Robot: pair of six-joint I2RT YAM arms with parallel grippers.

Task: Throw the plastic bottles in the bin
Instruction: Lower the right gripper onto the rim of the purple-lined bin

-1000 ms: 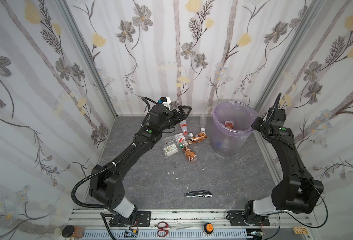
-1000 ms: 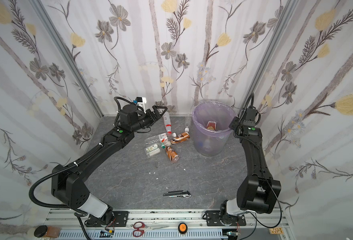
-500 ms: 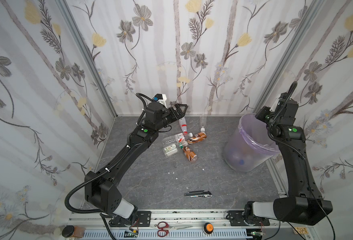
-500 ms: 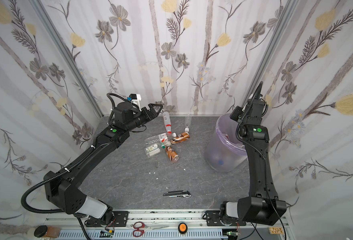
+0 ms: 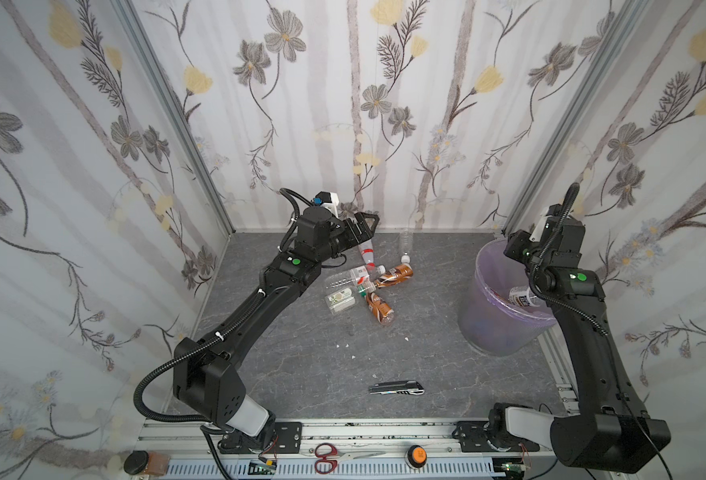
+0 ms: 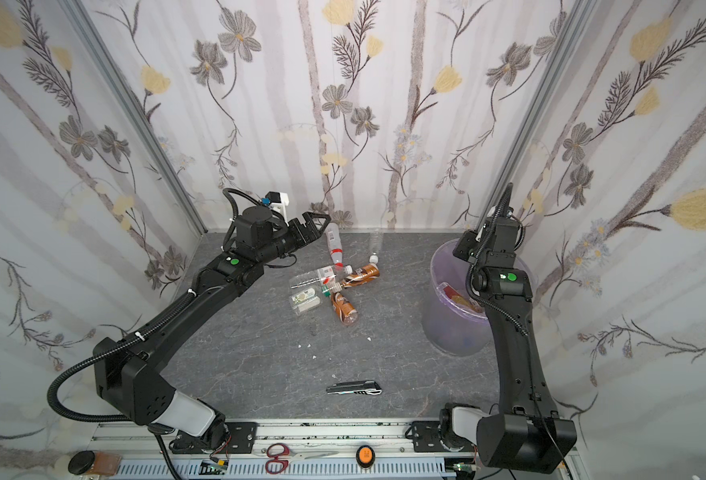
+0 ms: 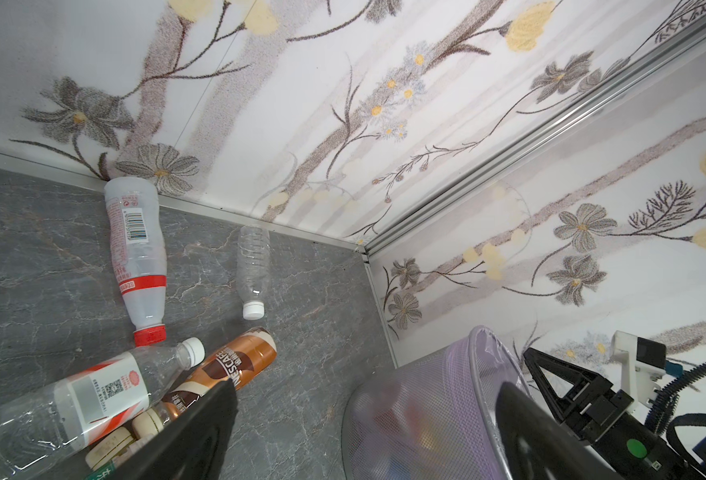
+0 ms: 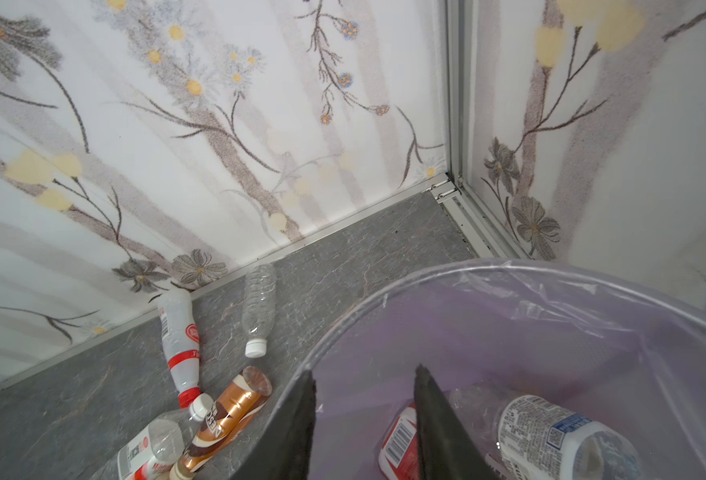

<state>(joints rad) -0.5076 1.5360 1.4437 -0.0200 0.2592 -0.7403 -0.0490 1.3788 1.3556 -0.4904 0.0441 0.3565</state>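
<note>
front rail at 6 o'clock: red-handled scissors (image 5: 343,456) and an orange knob (image 5: 415,454). on the grey desk (image 5: 301,365) a grey utility knife (image 5: 396,388) lies flat near the 6 o'clock edge, well apart from everything else. just past centre toward 12 o'clock is a loose heap of plastic bottles on their sides. crushed clear bottle (image 5: 340,299) with a green-white label at the heap's 8 o'clock, brown bottle (image 5: 378,308) at 5 o'clock, second brown bottle (image 5: 397,274) at 2 o'clock, red-white labelled bottle (image 5: 349,277) at 10 o'clock, all meeting round the necks. bin (image 5: 488,324), lavender bag inside, sits at the desk's 3 o'clock by the right wall. in it a white-labelled bottle (image 8: 551,436) and a red-labelled bottle (image 8: 397,442) half hidden by a finger. right gripper (image 8: 364,370) is at the bin's 12 o'clock rim, jaws partly apart, both fingers over the bin's inside. cannot tell if it touches the rim, and no bottle is in it. left gripper (image 5: 369,227) hangs above the desk at 12 o'clock, jaws spread wide, nothing between them. by it the red-capped bottle (image 5: 366,253) lies base to the far wall, cap toward 6 o'clock. a clear unlabelled bottle (image 5: 405,245) with a white cap lies at its 3 o'clock, apart from it.
</note>
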